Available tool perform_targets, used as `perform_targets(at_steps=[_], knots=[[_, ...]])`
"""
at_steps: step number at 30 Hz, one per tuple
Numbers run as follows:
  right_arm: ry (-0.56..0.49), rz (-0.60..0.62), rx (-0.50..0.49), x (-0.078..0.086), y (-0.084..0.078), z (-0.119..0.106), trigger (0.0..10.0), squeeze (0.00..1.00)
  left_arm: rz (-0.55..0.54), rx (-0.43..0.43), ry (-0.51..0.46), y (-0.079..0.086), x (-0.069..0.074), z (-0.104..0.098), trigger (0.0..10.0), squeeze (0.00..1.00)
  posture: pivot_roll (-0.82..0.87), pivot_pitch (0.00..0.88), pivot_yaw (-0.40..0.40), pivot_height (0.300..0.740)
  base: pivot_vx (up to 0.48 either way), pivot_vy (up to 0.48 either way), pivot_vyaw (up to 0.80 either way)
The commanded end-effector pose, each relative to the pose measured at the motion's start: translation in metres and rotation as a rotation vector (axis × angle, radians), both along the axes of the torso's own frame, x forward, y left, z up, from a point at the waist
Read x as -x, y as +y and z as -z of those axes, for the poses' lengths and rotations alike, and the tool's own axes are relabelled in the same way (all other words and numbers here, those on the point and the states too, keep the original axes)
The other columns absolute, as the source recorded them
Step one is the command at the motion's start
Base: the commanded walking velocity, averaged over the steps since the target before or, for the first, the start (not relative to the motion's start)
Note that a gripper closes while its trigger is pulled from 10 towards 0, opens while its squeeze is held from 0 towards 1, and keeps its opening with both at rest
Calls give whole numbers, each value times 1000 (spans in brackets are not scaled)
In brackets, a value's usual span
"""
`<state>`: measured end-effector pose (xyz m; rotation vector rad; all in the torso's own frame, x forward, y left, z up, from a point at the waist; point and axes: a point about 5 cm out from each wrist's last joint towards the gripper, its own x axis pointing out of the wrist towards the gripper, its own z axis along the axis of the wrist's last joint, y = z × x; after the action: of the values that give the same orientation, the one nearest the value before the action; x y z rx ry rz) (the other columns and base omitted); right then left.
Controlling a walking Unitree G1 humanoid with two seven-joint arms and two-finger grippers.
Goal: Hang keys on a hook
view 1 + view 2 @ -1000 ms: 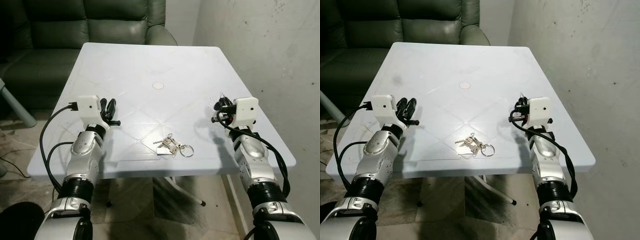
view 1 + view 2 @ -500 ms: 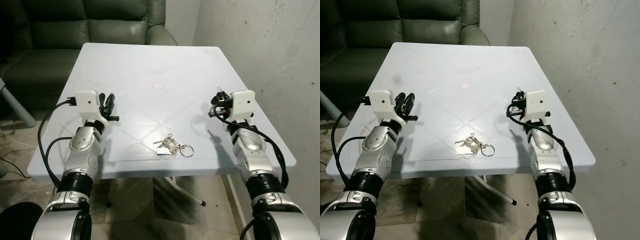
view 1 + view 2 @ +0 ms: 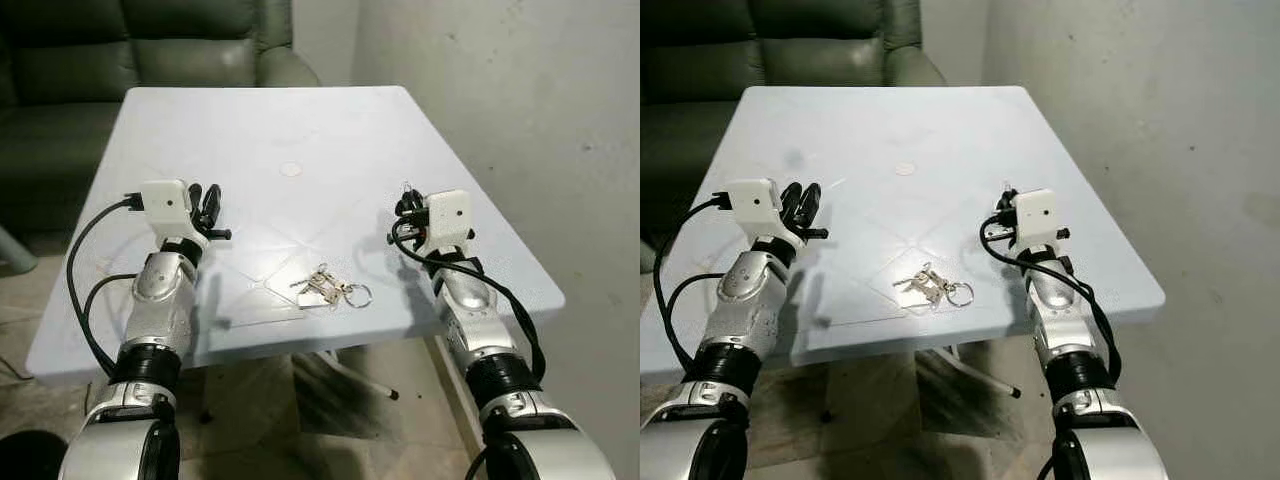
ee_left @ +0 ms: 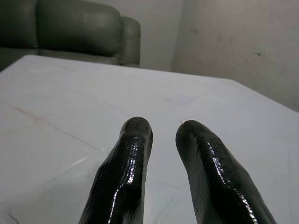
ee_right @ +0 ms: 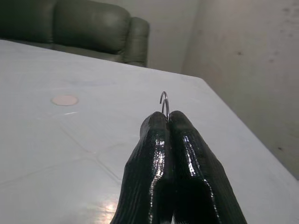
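cam shifted, keys [image 3: 325, 287] unmoved | R pincer [image 5: 167, 117] pinching hook [image 5: 164, 103]

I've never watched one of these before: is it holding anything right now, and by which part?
Yes. The right gripper is shut on a thin wire hook, pinching its lower stem so the curved top pokes out. The left gripper is open, holding nothing. The keys lie on the table.

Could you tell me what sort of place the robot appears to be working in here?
Probably a living room in a home: a dark green sofa stands behind a white plastic table, beside a scuffed plaster wall. A bunch of keys lies on the table.
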<state>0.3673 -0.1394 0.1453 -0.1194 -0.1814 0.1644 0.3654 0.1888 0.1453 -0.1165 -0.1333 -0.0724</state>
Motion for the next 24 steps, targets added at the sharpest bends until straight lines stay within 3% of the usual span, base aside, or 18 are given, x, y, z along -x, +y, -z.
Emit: perform_targets(at_steps=[1, 6, 24], knots=[[6, 12, 4, 2, -1, 4, 10000, 0, -14, 11, 0, 1, 2, 1, 10000, 0, -24, 0, -46, 740, 0, 364, -750], [20, 14, 2, 5, -3, 10, 10000, 0, -24, 9, 24, 2, 5, 9, 10000, 0, -21, 0, -46, 740, 0, 441, -753], [48, 47, 0, 15, -10, 23, 10000, 0, -27, 16, 67, -4, 11, 21, 10000, 0, -29, 0, -51, 740, 0, 0, -751]])
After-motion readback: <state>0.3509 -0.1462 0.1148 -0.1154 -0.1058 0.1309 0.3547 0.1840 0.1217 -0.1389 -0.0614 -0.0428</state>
